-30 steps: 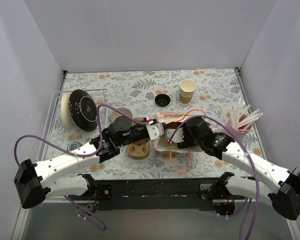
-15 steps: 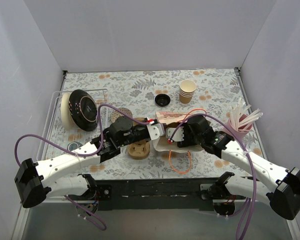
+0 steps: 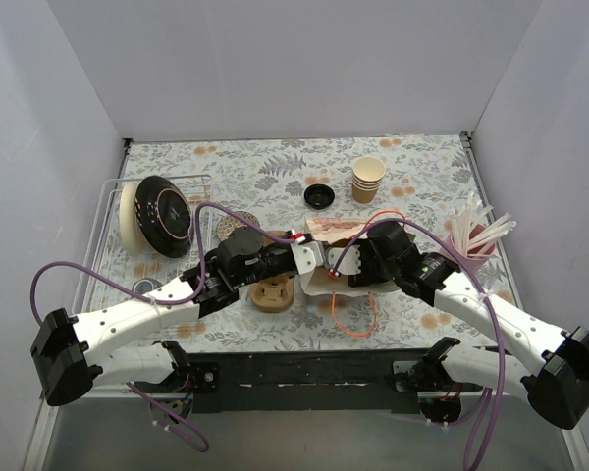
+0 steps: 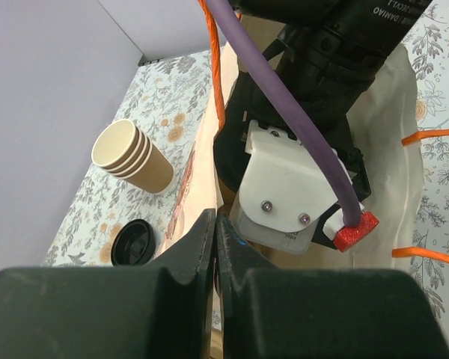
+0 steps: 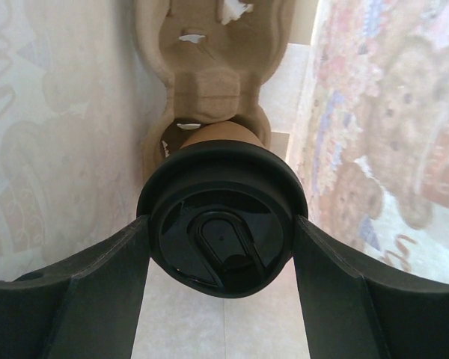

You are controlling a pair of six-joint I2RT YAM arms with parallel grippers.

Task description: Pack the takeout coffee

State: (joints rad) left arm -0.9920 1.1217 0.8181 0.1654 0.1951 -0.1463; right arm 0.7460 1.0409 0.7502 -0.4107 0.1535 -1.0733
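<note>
1. Currently, the right gripper is clasping the takeout coffee inside the paper bag, near the middle of the table, over the pulp carrier.
2. The left gripper is staying clenched on the bag's rim.
3. Releasing the cup off-centre over a carrier pocket risks tipping it, and a slipping rim risks the bag collapsing.

The takeout coffee is being held inside the paper bag, between the bag's two printed walls. Its round black plastic lid is being shown full-face (a raised rim and an oval sip tab can be made out). Only a sliver of the tan cup wall is being exposed behind the lid's upper edge. The lid is being pinched at both sides by the right gripper. Whether the base is being rested on the bag's floor cannot be told.
</note>
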